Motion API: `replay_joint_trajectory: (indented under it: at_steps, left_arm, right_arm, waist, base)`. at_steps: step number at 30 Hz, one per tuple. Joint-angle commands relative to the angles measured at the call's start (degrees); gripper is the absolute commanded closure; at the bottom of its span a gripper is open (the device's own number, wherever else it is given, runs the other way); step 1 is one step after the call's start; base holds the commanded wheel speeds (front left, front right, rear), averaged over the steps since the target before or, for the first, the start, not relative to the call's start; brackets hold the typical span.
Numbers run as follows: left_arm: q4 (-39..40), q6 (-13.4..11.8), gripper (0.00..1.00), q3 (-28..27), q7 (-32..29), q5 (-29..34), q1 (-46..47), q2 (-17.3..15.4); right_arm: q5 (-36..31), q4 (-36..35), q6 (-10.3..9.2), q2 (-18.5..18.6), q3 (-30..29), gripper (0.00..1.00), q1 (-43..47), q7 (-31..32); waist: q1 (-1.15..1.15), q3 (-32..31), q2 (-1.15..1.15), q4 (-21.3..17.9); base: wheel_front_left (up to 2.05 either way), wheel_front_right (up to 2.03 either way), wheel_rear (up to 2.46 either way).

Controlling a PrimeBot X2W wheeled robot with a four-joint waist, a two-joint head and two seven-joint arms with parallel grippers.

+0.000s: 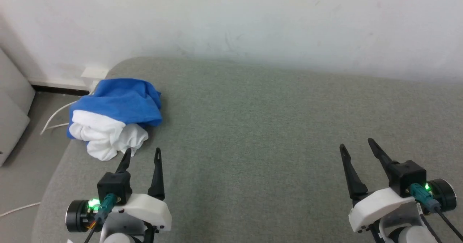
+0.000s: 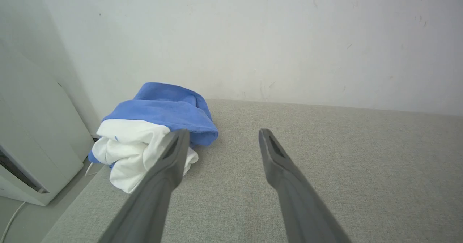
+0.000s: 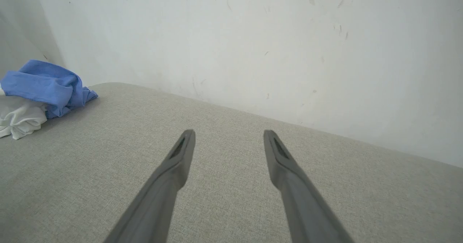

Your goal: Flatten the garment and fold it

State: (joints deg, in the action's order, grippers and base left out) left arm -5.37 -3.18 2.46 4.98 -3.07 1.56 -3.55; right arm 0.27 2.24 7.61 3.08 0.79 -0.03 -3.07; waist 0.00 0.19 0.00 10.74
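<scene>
Well, from the head view I see the garment (image 1: 114, 116) lying in a crumpled heap at the far left corner of the grey-green padded surface (image 1: 253, 134), blue cloth piled on top, white folds bunched below and spilling toward the left edge. My left gripper (image 1: 142, 151) sits just in front of the heap with its two fingers spread apart, one tip right at the near white folds; I cannot tell whether it touches them. My right gripper (image 1: 356, 144) is well apart from the cloth at the lower right, fingers likewise parted over bare fabric. Left of the surface a white cable (image 1: 54, 116) trails over the floor beside a pale cabinet (image 1: 11, 109), and a white wall (image 1: 253, 18) runs behind. In the left wrist view the left gripper (image 2: 222, 138) is splayed, and its left finger covers part of the garment (image 2: 152, 120); the pale cabinet (image 2: 36, 134) stands at the left. In the right wrist view the right gripper (image 3: 228, 138) is spread wide, with the garment (image 3: 39, 91) far off at the left edge.
</scene>
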Motion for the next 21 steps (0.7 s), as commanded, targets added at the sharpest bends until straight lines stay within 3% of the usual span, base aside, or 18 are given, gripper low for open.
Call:
replay_joint_trajectory:
  at_steps: [1, 21]
  left_arm:
    - [-0.4, -0.52, 0.0, 0.16, 0.48, -0.34, 0.87, -0.4]
    - [-1.95, -2.56, 0.0, 0.37, 2.88, -1.99, 1.2, -0.82]
  right_arm:
    - [-0.19, 0.22, -0.04, -0.07, 0.22, 0.0, -0.96, -0.33]
    - [-0.42, 1.19, -0.06, -0.11, 1.34, 0.0, -1.99, -1.49]
  waist:
    - [0.0, 0.08, 0.0, 1.05]
    - [0.0, 0.37, 0.0, 8.25]
  base:
    - [0.0, 0.0, 0.0]
    - [0.0, 0.0, 0.0]
